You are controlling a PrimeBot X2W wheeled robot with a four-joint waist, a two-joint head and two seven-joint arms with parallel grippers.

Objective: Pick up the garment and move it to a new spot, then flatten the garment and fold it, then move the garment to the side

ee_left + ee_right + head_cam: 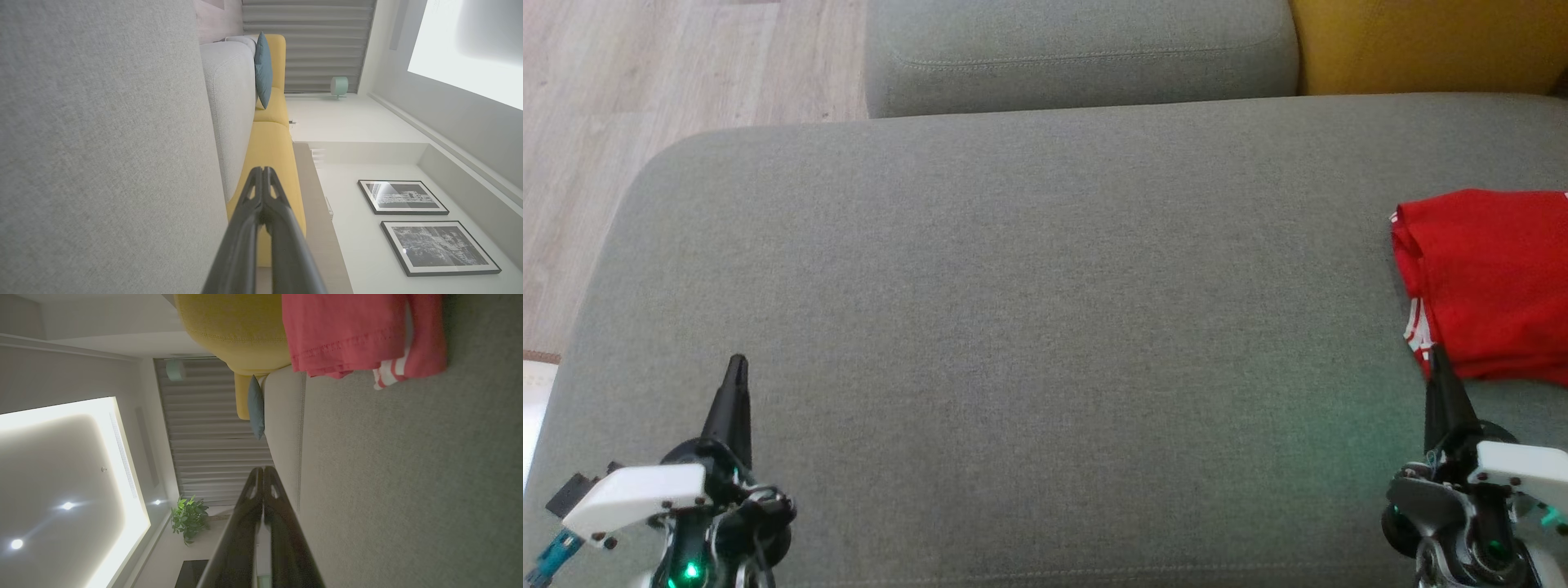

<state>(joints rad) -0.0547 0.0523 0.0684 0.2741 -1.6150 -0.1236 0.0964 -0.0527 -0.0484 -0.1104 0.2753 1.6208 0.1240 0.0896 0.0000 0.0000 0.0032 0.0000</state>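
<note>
A grey fabric sofa seat is set on pale wood-plank flooring, with a mustard-yellow upholstered section beside it; two black-framed pictures are hung on a white wall.

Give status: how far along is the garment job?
Done: the garment lies folded at the right edge of the cushion. In hand: nothing; left claw and right claw are shut and empty. Left: seemingly nothing, all steps look finished.

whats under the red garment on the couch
The red garment lies folded on the grey seat cushion, whose fabric shows round its visible edges. A white-striped layer peeks from beneath its near corner. Anything else under the folds is covered.
</note>
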